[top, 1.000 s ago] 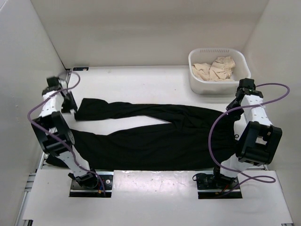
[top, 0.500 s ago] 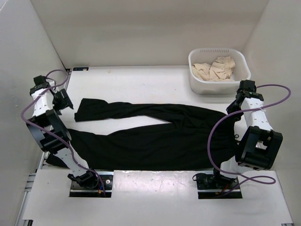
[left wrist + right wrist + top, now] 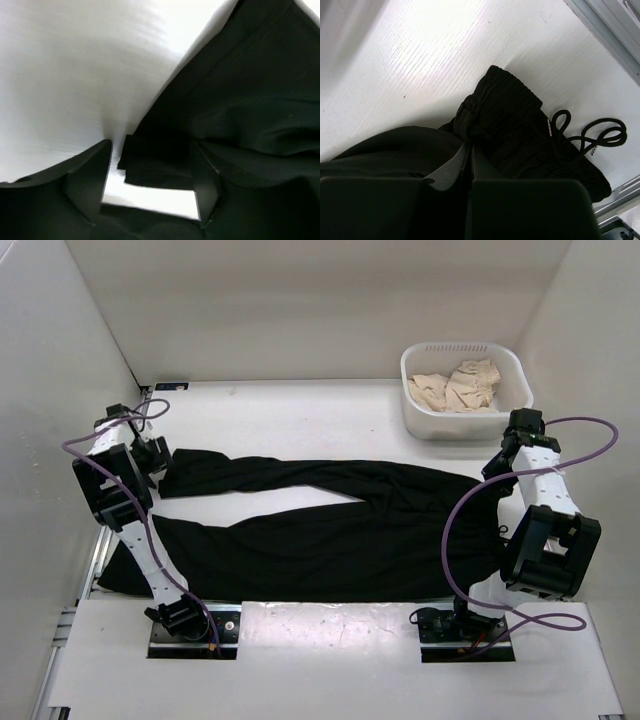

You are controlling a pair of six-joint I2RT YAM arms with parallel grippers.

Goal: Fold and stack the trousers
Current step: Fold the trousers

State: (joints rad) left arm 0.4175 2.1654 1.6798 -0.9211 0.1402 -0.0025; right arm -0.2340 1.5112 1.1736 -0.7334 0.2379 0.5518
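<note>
The black trousers lie spread across the table, waist to the right and both legs to the left. My left gripper is at the cuff of the far leg. In the left wrist view it is open, with the cuff corner lying between the fingers on the table. My right gripper is at the waistband. In the right wrist view it is shut on the ribbed waistband, with the drawstring loose beside it.
A white basket with beige cloth stands at the back right. White walls close the table on the left, back and right. The left arm is close to the left wall. A metal rail runs along the right table edge.
My left gripper swung out toward the left wall, then came back to the far leg's cuff. The right gripper has stayed at the waistband. The trousers have barely shifted.
</note>
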